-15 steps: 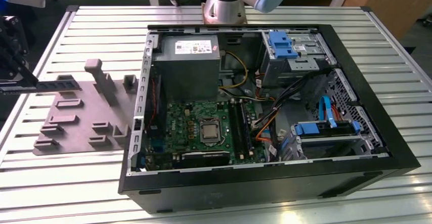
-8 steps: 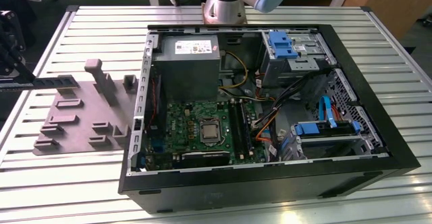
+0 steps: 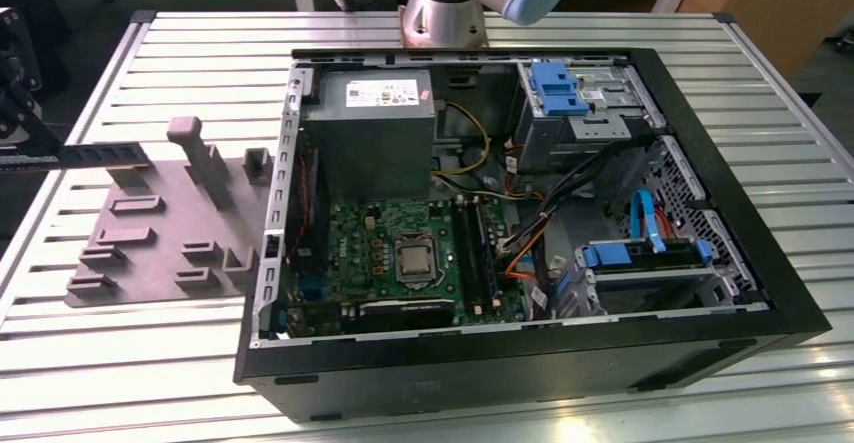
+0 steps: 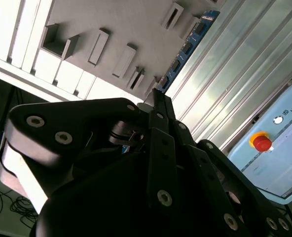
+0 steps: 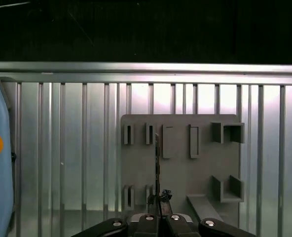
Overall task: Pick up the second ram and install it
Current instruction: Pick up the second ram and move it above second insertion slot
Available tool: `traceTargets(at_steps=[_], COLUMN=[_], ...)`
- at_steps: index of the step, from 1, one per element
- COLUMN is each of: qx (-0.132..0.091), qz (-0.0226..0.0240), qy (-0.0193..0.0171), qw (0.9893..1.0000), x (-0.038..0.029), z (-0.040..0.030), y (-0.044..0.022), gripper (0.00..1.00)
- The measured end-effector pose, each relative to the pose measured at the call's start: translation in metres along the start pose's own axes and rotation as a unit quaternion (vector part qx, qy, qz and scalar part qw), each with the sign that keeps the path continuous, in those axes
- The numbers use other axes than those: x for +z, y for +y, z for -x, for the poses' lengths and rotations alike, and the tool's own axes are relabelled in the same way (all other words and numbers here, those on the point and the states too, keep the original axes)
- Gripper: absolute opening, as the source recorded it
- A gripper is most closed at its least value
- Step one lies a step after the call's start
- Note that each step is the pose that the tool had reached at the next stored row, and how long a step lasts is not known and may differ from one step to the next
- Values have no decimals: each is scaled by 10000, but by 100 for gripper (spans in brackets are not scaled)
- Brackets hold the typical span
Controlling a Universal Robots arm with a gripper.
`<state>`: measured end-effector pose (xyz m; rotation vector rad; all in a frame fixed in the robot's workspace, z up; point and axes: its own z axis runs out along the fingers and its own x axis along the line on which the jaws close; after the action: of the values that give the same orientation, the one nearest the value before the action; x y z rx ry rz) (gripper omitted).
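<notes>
The pick-up half looks done, and the install half is not yet begun. The gripper (image 3: 32, 153) sits at the far left edge of the exterior view, its claw closed narrowly on the second ram (image 3: 91, 153), which juts out level towards the frame's centre. It hangs over the upper left part of the grey fixture tray (image 3: 160, 253). It appears lifted clear of the tray's holders rather than seated in one.

In the first wrist view the strip shows edge-on, rising from the fingertips over the tray. In the second wrist view its blue face runs diagonally towards the upper right.

The open computer case (image 3: 747, 263) lies well apart, in the centre and right of the exterior view. The black memory slots (image 3: 475, 253) are beside the processor on the motherboard (image 3: 354, 228). I cannot tell whether any slot is filled.
</notes>
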<state>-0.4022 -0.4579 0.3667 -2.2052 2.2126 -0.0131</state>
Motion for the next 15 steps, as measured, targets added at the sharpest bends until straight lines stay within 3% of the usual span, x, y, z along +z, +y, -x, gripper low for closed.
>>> traceTargets(at_steps=[15], qx=[0], qz=[-13], qy=[0], qw=[10000], x=[-212], z=[6], y=[-4], gripper=[11])
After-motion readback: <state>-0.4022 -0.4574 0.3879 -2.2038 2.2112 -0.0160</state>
